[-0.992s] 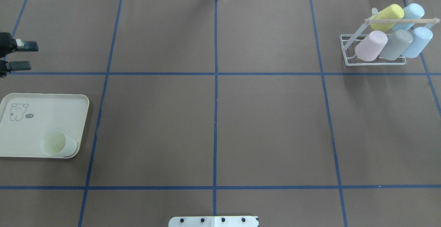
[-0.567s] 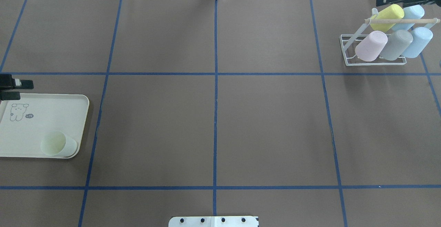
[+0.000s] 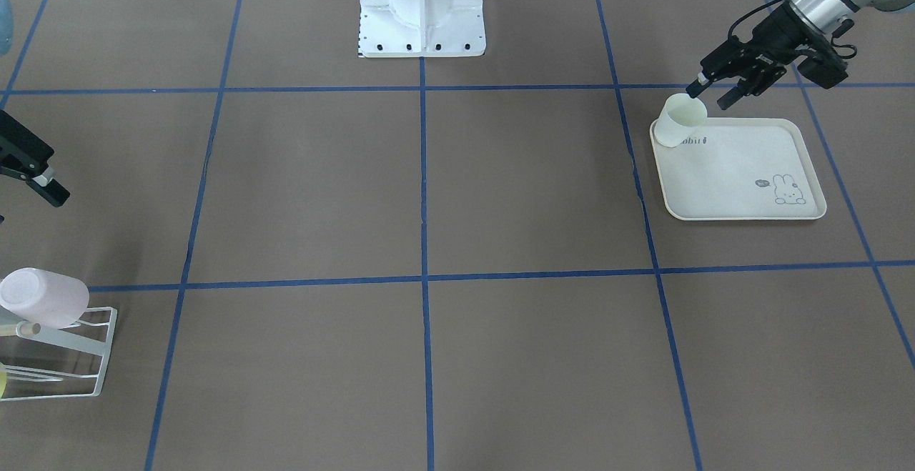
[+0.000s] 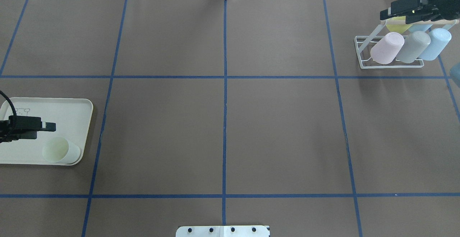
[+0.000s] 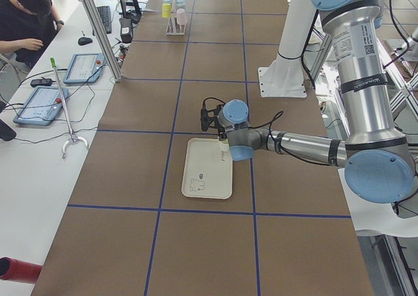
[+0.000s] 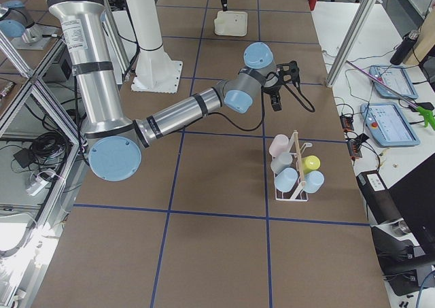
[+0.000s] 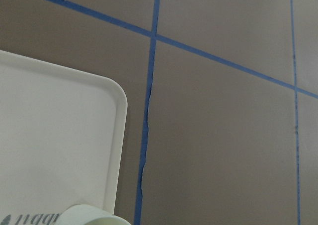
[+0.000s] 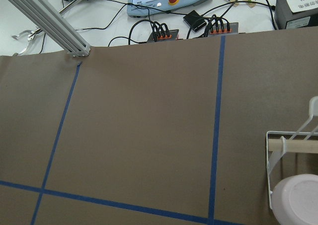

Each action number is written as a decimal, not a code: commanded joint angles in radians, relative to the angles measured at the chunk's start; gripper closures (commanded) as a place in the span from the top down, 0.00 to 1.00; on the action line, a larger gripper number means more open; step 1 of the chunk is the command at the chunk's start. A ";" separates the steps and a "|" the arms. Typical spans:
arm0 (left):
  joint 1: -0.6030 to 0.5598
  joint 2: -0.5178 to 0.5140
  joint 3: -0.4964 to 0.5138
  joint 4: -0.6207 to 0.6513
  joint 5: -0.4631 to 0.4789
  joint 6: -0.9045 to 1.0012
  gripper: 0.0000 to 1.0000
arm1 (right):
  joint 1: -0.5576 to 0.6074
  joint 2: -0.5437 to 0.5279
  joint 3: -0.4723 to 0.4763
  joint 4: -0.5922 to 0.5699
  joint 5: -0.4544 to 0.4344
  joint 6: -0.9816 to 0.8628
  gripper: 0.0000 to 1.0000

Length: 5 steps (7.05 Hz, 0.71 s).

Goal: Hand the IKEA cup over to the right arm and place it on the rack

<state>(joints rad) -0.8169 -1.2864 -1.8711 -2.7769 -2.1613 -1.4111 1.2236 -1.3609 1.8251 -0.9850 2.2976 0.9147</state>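
On the robot-side corner of the cream rabbit-print tray (image 3: 743,171) stands the pale plastic cup (image 3: 675,128), upright and free; the left black two-finger gripper (image 3: 708,98) hangs by its rim, spread and empty, seemingly lining up a grasp. Beside the white wire rack (image 4: 391,67) the right gripper (image 4: 383,13) looks parted, empty, probably awaiting the handover

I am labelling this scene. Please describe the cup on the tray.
Find the cream rabbit-print tray on the robot's left. A pale cup stands upright in its corner. Unlike the coloured cups, it is not on the wire rack.
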 commanded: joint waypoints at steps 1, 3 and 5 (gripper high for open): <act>0.108 0.021 0.001 0.128 0.114 0.004 0.98 | -0.010 0.005 -0.003 0.003 0.000 0.036 1.00; 0.091 0.041 -0.005 0.149 0.109 0.092 0.96 | -0.009 0.006 -0.001 0.003 0.002 0.036 1.00; 0.088 0.045 -0.005 0.149 0.109 0.104 0.86 | -0.010 0.006 -0.004 0.003 0.002 0.036 1.00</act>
<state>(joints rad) -0.7270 -1.2444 -1.8752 -2.6298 -2.0531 -1.3204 1.2145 -1.3546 1.8229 -0.9818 2.3001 0.9509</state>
